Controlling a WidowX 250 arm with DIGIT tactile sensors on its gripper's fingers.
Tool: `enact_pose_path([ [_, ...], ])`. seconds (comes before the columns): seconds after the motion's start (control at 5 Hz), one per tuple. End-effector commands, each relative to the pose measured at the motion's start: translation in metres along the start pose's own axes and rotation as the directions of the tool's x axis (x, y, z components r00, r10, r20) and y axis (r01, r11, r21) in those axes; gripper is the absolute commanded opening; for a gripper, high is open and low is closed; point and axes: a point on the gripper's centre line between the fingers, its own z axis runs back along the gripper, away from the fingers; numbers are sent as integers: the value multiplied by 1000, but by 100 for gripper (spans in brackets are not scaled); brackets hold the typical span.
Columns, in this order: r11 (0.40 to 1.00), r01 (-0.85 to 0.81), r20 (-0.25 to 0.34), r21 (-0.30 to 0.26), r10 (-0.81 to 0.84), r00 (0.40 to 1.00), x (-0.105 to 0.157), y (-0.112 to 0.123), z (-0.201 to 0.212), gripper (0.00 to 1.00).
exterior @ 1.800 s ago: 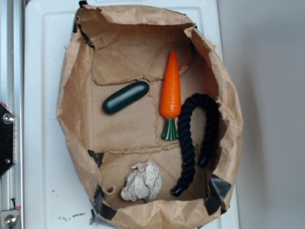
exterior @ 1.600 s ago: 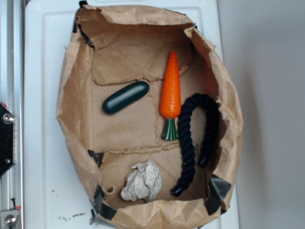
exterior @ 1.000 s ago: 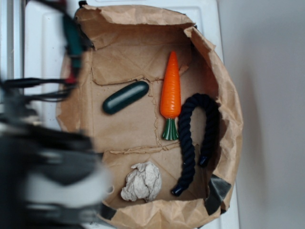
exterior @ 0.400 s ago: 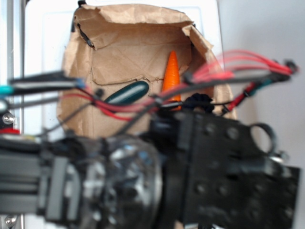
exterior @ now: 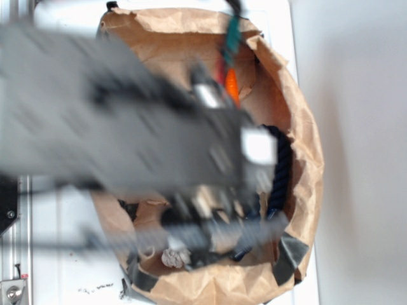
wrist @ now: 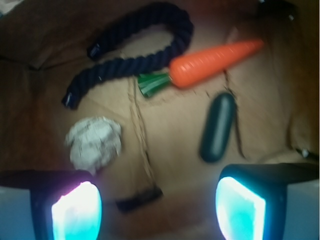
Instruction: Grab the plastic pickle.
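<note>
In the wrist view the gripper [wrist: 159, 210] is seen nearest, its two fingers [wrist: 77, 212] glowing pale cyan at the lower left and lower right of the frame. The fingers are held wide apart, and nothing is held between them. Just beyond the right finger, apart from it, the small dark green, glossy, capsule-shaped plastic pickle [wrist: 218, 127] is found lying on the crumpled brown paper bag floor [wrist: 170, 125], its long axis nearly upright in the frame. To the left, at about the same depth, a crumpled ball of off-white paper [wrist: 93, 142] is seen resting on the same floor. Farther on, the orange plastic carrot with a green stem [wrist: 202, 68] is laid slantwise, its stem end close to the dark navy twisted rope [wrist: 131, 51], which is curved into a loop at the far side.

In the exterior view most of the bag is covered by the blurred grey robot arm [exterior: 127, 136]. The pickle is hidden there. Only the carrot's tip [exterior: 233, 86], part of the rope [exterior: 282, 165], part of the paper ball and the bag's rim [exterior: 305, 159] on the white table [exterior: 63, 254] can be made out.
</note>
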Motion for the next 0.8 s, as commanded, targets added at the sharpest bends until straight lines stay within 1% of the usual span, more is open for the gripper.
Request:
enact_pose_path([
  [0.0,978,-45,14,204,44,999,16,33,-26,100],
  [0.2,969,-46,43,241,37,998,6,36,-47,100],
  [0.6,969,-46,43,241,37,998,6,36,-47,100],
])
